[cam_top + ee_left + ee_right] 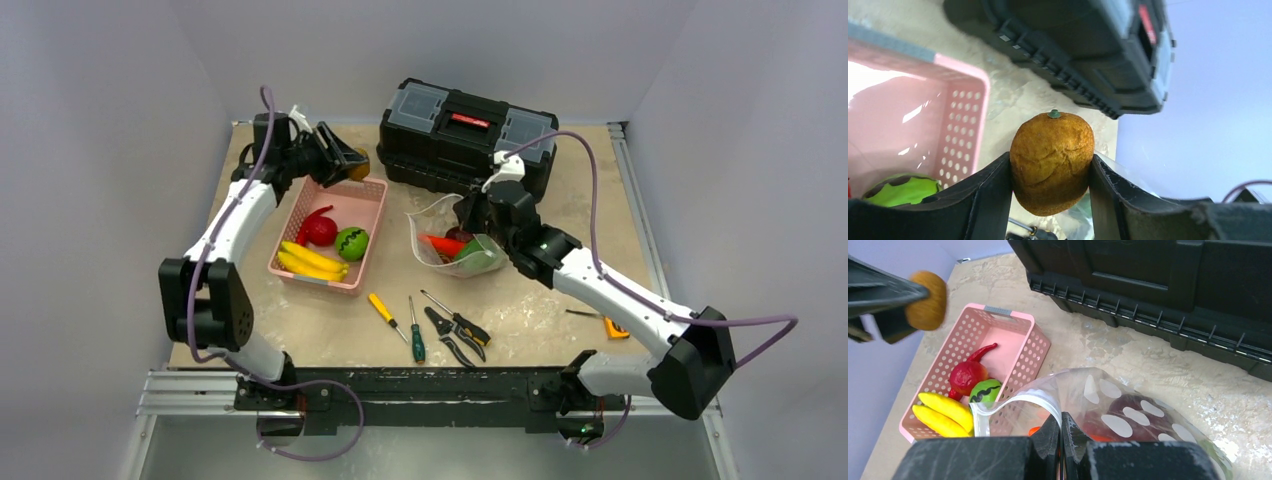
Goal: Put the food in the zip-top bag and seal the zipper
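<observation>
My left pincer (346, 163) is clamped on a brown fruit (1052, 160), held above the far end of the pink basket (1031, 356). The bag (1128, 412) lies on the tabletop (560, 300) to its right. My right pincer (1061, 428) pinches up the zipper edge (1013, 402), with the mouth apparently facing the basket. The carry should run rightward.

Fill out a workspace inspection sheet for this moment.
Surface: beige table, mottled.
Job's things: zip-top bag open, food pieces inside; bananas, green fruit, red pieces in pink basket.
Clutter: black toolbox, yellow screwdriver, green screwdriver, pliers.
Grippers: left tool shut on brown fruit, held raised; right tool shut on bag's zipper edge.
Cables: purple cables loop off each arm.
Surroundings: plain walls, nothing else seen.
</observation>
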`<state>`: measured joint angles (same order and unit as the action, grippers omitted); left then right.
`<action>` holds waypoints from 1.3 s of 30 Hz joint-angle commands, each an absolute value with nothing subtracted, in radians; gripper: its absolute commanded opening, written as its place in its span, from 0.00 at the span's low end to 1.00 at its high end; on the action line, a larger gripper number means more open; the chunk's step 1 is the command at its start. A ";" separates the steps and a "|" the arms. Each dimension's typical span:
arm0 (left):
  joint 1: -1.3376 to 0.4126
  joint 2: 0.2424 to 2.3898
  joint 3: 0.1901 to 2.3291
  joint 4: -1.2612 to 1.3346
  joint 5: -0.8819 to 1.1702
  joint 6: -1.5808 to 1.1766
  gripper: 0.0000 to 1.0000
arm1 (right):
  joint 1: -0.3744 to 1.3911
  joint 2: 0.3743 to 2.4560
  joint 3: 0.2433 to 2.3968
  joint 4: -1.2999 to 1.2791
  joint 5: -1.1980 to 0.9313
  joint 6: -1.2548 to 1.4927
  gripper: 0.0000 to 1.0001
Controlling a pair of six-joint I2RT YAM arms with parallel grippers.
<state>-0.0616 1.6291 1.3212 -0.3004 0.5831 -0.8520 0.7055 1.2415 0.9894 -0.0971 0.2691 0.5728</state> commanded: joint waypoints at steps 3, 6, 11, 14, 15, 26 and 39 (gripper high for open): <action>-0.138 1.461 1.369 -0.243 0.576 -0.729 0.29 | 0.699 1.279 1.061 -0.063 0.255 0.574 0.00; -0.217 1.423 1.382 -0.274 0.538 -0.672 0.29 | 0.699 1.290 1.068 -0.055 0.250 0.582 0.00; -0.330 1.405 1.344 -0.236 0.537 -0.682 0.28 | 0.699 1.296 1.071 -0.051 0.255 0.589 0.00; -0.396 1.423 1.336 -0.232 0.529 -0.687 0.26 | 0.699 1.295 1.067 -0.051 0.262 0.589 0.00; -0.416 1.429 1.337 -0.236 0.524 -0.683 0.26 | 0.699 1.295 1.065 -0.051 0.263 0.590 0.00; -0.516 1.457 1.352 -0.281 0.490 -0.655 0.33 | 0.699 1.288 1.054 -0.050 0.272 0.594 0.00; -0.594 1.453 1.330 -0.275 0.463 -0.640 0.46 | 0.699 1.256 1.052 -0.075 0.307 0.576 0.00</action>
